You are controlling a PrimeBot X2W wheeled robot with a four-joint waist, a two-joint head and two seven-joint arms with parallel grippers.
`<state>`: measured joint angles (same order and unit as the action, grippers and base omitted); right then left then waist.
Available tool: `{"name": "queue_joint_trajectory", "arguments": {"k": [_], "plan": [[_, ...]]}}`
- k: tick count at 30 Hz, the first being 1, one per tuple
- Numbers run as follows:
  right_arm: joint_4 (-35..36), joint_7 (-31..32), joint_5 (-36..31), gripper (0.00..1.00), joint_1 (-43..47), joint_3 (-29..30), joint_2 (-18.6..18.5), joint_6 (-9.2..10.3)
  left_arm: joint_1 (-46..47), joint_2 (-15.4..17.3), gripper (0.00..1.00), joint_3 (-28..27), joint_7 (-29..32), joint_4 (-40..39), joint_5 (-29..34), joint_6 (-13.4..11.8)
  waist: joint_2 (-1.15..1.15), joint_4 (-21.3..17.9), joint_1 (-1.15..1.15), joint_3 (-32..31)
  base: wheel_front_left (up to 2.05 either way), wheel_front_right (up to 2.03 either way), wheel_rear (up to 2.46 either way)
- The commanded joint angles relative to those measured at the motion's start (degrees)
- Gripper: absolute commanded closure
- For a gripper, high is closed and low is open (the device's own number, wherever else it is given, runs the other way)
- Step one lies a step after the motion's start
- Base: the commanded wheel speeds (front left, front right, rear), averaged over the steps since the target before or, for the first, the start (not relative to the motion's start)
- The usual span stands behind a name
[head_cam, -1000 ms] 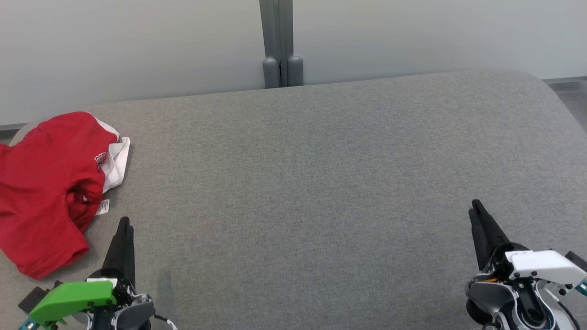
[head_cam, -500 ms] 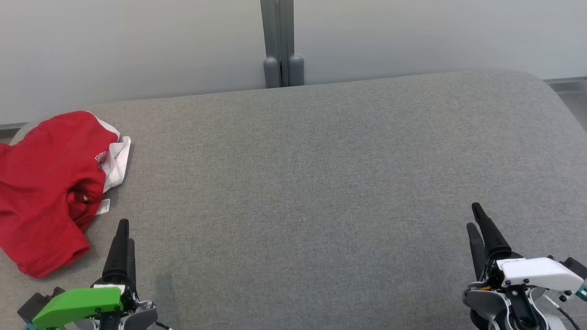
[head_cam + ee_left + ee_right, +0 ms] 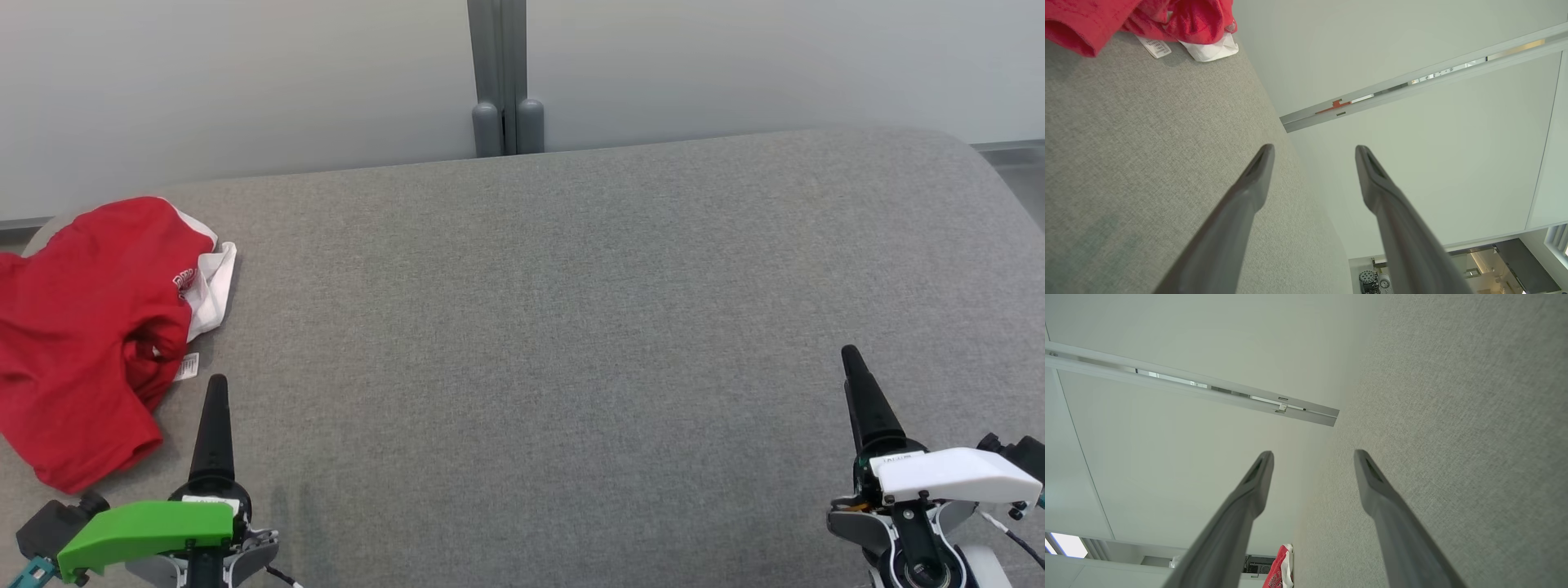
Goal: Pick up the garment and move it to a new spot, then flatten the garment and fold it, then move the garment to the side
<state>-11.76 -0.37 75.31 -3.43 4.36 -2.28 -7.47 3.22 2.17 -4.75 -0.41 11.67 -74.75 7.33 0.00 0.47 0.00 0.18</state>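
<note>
Change: left claw (image 3: 1314,151) and right claw (image 3: 1312,455) spread from partly to fully open, both empty; garment (image 3: 82,327) untouched at frame's left, pickup pending.

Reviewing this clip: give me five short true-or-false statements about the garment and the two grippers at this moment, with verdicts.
1. The red garment lies crumpled at the left end of the grey padded surface. True.
2. The left gripper is shut on the garment. False: its fingers stand apart and hold nothing, and it sits beside the garment.
3. The right gripper is open and empty. True.
4. The garment is folded flat in the middle of the surface. False: it is unfolded and bunched at the left end.
5. A white tag sticks out of the garment on the side nearest the left gripper. True.
</note>
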Motion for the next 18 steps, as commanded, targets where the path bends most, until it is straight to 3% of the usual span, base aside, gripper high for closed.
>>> {"name": "queue_joint_trajectory", "arguments": {"k": [1, 18], "plan": [[1.37, -0.62, -2.09, 0.0, -0.23, -0.21, -0.3, -0.01, 1.14, 0.36, 0.0, 0.22, -0.59, -1.23, 2.17, -0.11, 0.0, 0.04, 0.0, -0.01, 0.0, 0.0, 0.0], [3.83, -4.1, -17.86, 0.0, 0.28, -2.39, -0.41, -0.02, 0.11, 0.5, 0.0, 2.18, -4.06, -3.44, 20.1, -1.6, 0.0, 0.17, 0.0, -0.05, 0.0, 0.0, 0.0]]}}
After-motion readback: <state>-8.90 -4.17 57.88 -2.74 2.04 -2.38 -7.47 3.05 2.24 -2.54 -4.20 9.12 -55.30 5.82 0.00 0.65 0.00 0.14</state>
